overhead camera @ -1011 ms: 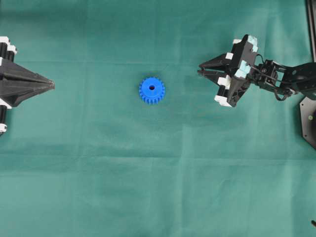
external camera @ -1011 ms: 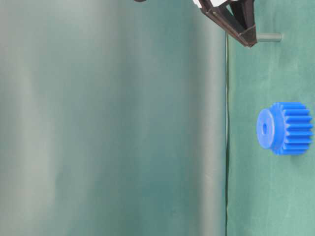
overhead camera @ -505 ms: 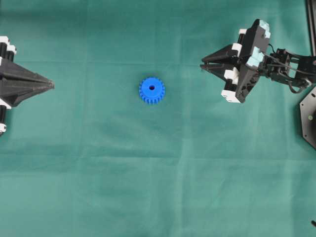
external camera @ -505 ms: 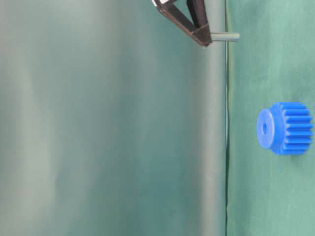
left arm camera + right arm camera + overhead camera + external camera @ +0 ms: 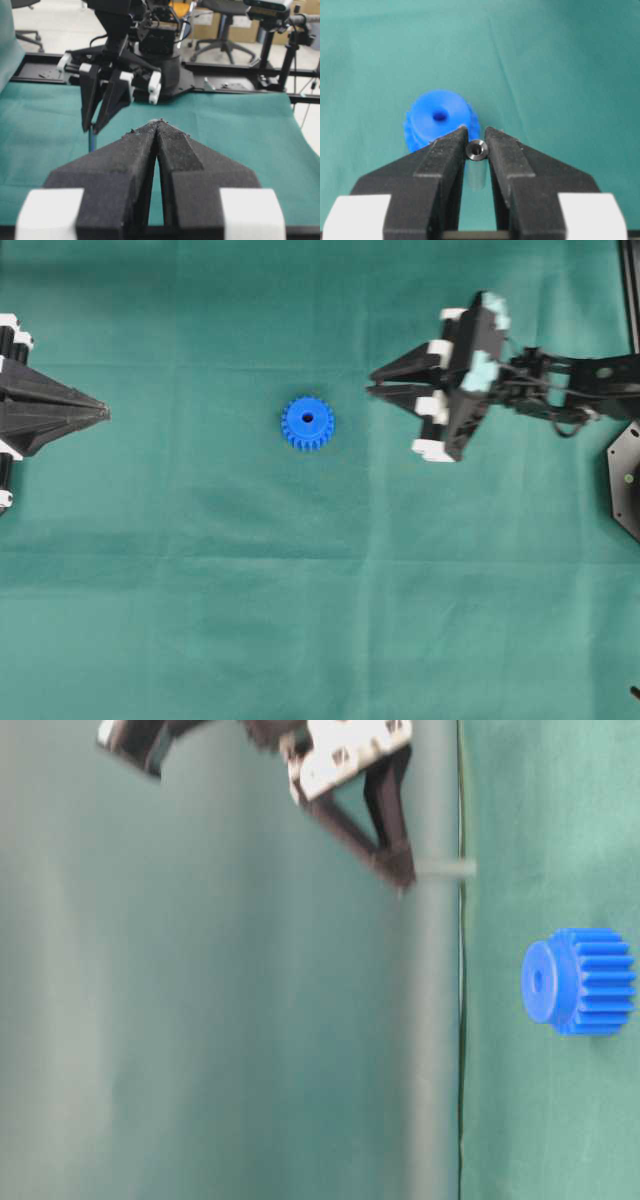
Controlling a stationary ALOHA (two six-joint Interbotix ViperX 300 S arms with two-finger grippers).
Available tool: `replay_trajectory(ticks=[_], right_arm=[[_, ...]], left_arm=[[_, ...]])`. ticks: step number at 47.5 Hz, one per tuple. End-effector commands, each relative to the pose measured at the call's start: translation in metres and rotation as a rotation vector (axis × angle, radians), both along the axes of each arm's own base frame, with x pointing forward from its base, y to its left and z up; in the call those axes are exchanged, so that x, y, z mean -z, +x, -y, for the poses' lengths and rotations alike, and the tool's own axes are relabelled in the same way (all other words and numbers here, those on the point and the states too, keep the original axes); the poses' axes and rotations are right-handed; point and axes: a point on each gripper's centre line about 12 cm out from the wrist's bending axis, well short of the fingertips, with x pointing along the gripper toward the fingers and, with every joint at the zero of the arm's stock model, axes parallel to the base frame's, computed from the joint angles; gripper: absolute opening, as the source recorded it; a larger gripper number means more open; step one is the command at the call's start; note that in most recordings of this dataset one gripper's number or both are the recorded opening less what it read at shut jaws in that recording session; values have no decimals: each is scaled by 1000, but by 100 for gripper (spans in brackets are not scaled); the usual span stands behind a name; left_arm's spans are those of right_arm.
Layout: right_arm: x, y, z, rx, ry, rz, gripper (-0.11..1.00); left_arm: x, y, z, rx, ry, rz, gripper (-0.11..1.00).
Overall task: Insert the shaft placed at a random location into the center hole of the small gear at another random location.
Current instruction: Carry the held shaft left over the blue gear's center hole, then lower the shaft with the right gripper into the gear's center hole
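The right end effector [image 5: 400, 880] is motion-blurred, and the shaft [image 5: 445, 869] looks smeared.

Gear mid-worktop, my two end effectors to either side

The small gear [image 5: 307, 423] lay on the worktop [image 5: 300, 600], its center hole [image 5: 307, 419] facing up. My right end effector [image 5: 372, 390] stood to its right, raised above the worktop, with the shaft [image 5: 477, 150] between its fingertips, pointing down. My left end effector [image 5: 104, 412] sat well apart at the left edge.
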Motion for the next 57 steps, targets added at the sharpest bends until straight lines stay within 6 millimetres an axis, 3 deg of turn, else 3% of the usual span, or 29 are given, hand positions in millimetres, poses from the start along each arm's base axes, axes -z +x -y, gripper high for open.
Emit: replay_trajectory(ticks=[1, 8, 15, 28, 43, 57], right_arm=[[-17, 25, 0, -18, -20, 54, 15], [-21, 52, -4, -54, -39, 60, 15], [-22, 67, -5, -64, -37, 59, 15], [-19, 68, -6, -69, -39, 54, 15], [14, 74, -4, -59, -20, 4, 15], [20, 70, -5, -54, -13, -7, 15]], left_arm=[[-5, 1, 0, -2, -1, 18, 0], [-5, 1, 0, -2, -4, 17, -1], [-5, 1, 0, -2, -4, 17, 0], [-5, 1, 0, -2, -4, 17, 0], [-4, 1, 0, -2, -4, 15, 0], [-5, 1, 0, -1, -4, 18, 0]])
